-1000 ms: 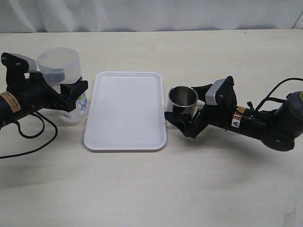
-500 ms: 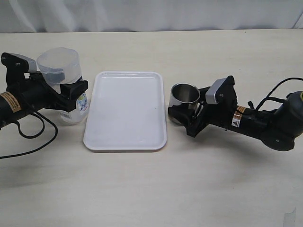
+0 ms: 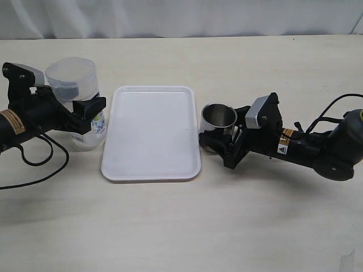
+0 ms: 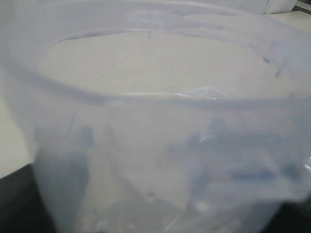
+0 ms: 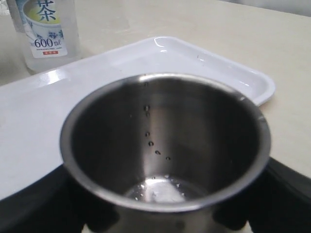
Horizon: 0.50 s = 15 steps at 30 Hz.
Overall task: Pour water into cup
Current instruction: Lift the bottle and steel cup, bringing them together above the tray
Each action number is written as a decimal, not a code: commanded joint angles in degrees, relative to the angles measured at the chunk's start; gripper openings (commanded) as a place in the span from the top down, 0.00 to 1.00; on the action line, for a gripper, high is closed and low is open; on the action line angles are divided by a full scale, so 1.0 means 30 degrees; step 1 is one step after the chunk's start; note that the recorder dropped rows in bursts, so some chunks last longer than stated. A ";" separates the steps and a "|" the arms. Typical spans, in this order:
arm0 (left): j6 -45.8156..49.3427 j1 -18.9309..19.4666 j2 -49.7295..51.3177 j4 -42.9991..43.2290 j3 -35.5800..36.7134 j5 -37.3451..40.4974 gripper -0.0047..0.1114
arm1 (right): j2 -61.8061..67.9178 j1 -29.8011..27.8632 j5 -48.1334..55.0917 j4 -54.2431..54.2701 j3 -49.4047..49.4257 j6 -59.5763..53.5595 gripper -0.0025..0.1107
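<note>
My right pincer (image 3: 218, 133) grips the stiff, probably slippery steel cup (image 3: 220, 115) low on its wall; my left pincer (image 3: 80, 105) holds the light, squashable plastic container (image 3: 72, 79) mid-body.

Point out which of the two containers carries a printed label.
The tall translucent plastic container, left of the tray; the short steel cup is bare shiny metal.

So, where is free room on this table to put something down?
The white tray is bare. In the exterior view the table is free below the tray and above it. Crowded beside the tray: plastic container at its left, cup at its right.
</note>
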 commanded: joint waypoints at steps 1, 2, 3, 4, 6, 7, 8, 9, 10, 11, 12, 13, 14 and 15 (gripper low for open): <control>-0.0391 -0.0108 -0.1207 0.0258 -0.0097 0.0396 0.96 | -0.0436 0.0013 -0.0198 -0.0821 -0.0005 -0.0160 0.94; -0.0391 -0.0108 -0.1526 0.0258 -0.0172 0.0837 0.96 | -0.0542 0.0013 -0.0198 -0.0908 -0.0005 -0.0160 0.94; -0.0391 -0.0108 -0.1752 0.0314 -0.0329 0.1169 0.96 | -0.0582 0.0013 -0.0198 -0.0955 -0.0005 -0.0160 0.94; -0.0391 -0.0108 -0.1998 0.0314 -0.0456 0.1503 0.96 | -0.0669 0.0013 -0.0198 -0.0955 -0.0040 -0.0160 0.94; -0.0428 -0.0108 -0.2315 0.0348 -0.0742 0.1964 0.96 | -0.0703 0.0013 -0.0198 -0.0955 -0.0130 -0.0160 0.94; -0.0470 -0.0108 -0.2402 0.0396 -0.0873 0.1975 0.96 | -0.0703 0.0013 -0.0198 -0.0955 -0.0170 -0.0160 0.94; -0.0635 -0.0108 -0.2448 0.0513 -0.1044 0.2005 0.96 | -0.0703 0.0013 -0.0198 -0.0955 -0.0262 -0.0160 0.94; -0.0859 -0.0108 -0.2448 0.0661 -0.1240 0.2025 0.96 | -0.0703 0.0013 -0.0198 -0.1016 -0.0362 -0.0160 0.94; -0.0997 -0.0108 -0.2448 0.0858 -0.1409 0.2025 0.96 | -0.0703 0.0013 -0.0198 -0.1013 -0.0406 -0.0160 0.94; -0.1187 -0.0108 -0.2448 0.1099 -0.1624 0.2062 0.96 | -0.0703 0.0013 -0.0198 -0.1013 -0.0566 -0.0160 0.94; -0.1496 -0.0108 -0.2448 0.1298 -0.1811 0.2075 0.96 | -0.0703 0.0013 -0.0198 -0.1013 -0.0701 -0.0160 0.94; -0.1593 -0.0138 -0.2448 0.1332 -0.1969 0.2105 0.96 | -0.0703 0.0013 -0.0198 -0.1013 -0.0883 -0.0160 0.94; -0.1793 -0.0188 -0.2448 0.1332 -0.2091 0.2153 0.96 | -0.0703 0.0013 -0.0198 -0.1013 -0.1057 -0.0160 0.94; -0.1836 -0.0231 -0.2448 0.1332 -0.2246 0.2199 0.96 | -0.0703 0.0013 -0.0198 -0.1013 -0.1302 -0.0160 0.94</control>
